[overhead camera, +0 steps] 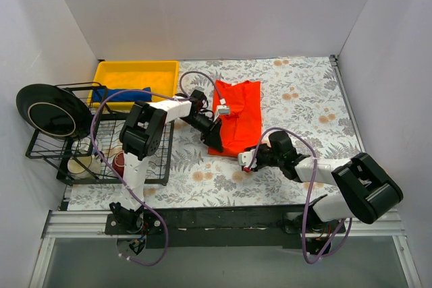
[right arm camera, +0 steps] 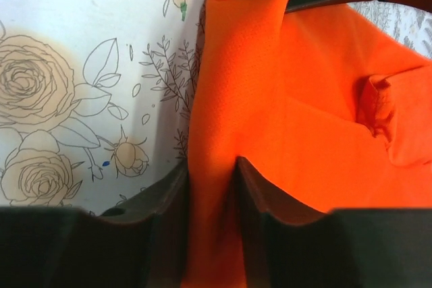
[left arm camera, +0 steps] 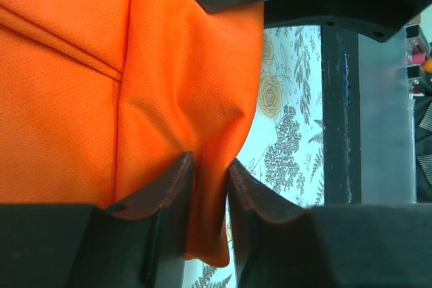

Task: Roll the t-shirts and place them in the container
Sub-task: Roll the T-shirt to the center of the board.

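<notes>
On the floral table cover (overhead camera: 297,99) the orange-red t-shirt (overhead camera: 239,116) lies folded in a long strip, near the middle. The royal blue t-shirt (overhead camera: 125,94) sits in the yellow bin (overhead camera: 135,67), far left. My left gripper (overhead camera: 214,141) pinches the orange cloth at its near left corner. My right gripper (overhead camera: 248,160) pinches its near edge.

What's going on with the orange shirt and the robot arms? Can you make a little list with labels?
orange t-shirt: folded into a long strip, flat on the flowery tablecloth, not rolled yet
left jaws: shut on the shirt's near left corner
right jaws: shut on the shirt's near right corner
blue t-shirt: in the yellow bin, far left
wire rack: left side, holding a black plate
</notes>
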Robot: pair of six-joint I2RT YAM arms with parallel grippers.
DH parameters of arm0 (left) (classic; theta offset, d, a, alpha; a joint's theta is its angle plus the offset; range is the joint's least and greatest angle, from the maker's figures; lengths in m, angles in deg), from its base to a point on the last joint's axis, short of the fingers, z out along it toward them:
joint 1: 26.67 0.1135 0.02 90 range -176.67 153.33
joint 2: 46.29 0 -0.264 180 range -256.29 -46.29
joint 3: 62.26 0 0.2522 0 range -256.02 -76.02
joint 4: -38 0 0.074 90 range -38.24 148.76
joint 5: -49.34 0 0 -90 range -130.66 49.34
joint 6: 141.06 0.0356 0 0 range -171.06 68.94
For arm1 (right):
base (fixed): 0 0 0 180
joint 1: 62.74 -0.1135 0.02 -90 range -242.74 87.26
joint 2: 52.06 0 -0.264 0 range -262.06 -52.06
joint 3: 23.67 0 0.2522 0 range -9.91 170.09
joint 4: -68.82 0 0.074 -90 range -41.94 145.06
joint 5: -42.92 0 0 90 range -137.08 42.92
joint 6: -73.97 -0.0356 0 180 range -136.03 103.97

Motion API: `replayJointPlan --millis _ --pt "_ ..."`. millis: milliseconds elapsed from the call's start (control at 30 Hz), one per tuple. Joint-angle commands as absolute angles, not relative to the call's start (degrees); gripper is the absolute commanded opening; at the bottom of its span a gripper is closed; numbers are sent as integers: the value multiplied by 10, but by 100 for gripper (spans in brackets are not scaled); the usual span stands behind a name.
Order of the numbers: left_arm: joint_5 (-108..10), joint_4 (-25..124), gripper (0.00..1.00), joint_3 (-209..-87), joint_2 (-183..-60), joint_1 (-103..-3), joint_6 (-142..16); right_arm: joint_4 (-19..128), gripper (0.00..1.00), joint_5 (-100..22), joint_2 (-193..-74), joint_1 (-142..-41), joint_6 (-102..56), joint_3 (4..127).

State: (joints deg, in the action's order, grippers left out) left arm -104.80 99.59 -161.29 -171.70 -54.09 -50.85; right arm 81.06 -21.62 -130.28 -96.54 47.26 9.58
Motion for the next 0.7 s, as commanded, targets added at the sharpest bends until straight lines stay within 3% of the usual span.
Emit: replayJointPlan --millis 0,33,133,267,300,400,667 --pt "-1060 970 36 -1596 -1695 -535 -508 815 34 -260 -1320 -970 457 120" --pt "-1037 923 48 -1579 -1660 -535 -508 780 27 -259 -1318 -970 453 128" --pt "-999 771 55 -1466 -1568 -539 -540 740 18 -250 -1304 -970 431 150" --pt "-840 574 64 -1316 -1392 -580 -534 678 11 -230 -1286 -970 398 168" --pt "-815 480 65 -1243 -1367 -597 -524 673 11 -227 -1286 -970 393 172" --pt "-762 392 67 -1173 -1328 -630 -485 659 10 -235 -1294 -970 376 177" --pt "-733 331 67 -1123 -1347 -665 -426 626 8 -238 -1312 -970 335 202"
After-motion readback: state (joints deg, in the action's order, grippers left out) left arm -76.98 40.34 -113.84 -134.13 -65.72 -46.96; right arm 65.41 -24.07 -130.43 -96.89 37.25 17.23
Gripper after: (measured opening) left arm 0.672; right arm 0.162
